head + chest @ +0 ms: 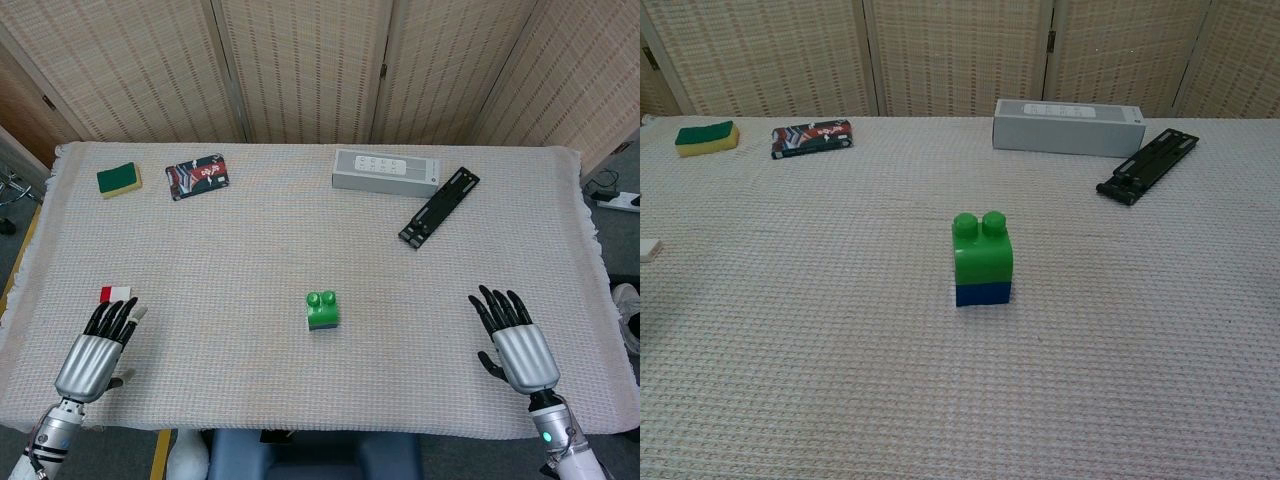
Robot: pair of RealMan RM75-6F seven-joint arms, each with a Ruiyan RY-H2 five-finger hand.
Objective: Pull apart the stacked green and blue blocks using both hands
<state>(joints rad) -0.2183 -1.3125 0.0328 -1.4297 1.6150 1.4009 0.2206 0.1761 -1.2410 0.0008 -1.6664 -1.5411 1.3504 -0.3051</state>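
A green block [322, 305] [982, 250] with two studs sits stacked on a blue block [323, 324] [983, 293] near the middle of the table, upright and untouched. My left hand [98, 348] hovers above the cloth at the front left, fingers stretched out and holding nothing. At the front right my right hand [514, 340] hovers the same way, fingers spread and empty. Both hands are far from the stack. The chest view shows neither hand.
A green and yellow sponge [119, 179] [706, 138] and a patterned packet [197, 176] [811, 139] lie at the back left. A grey box [386, 170] [1067, 127] and a black bracket [439, 207] [1147, 166] lie at the back right. A small red and white piece [114, 294] sits by my left fingertips.
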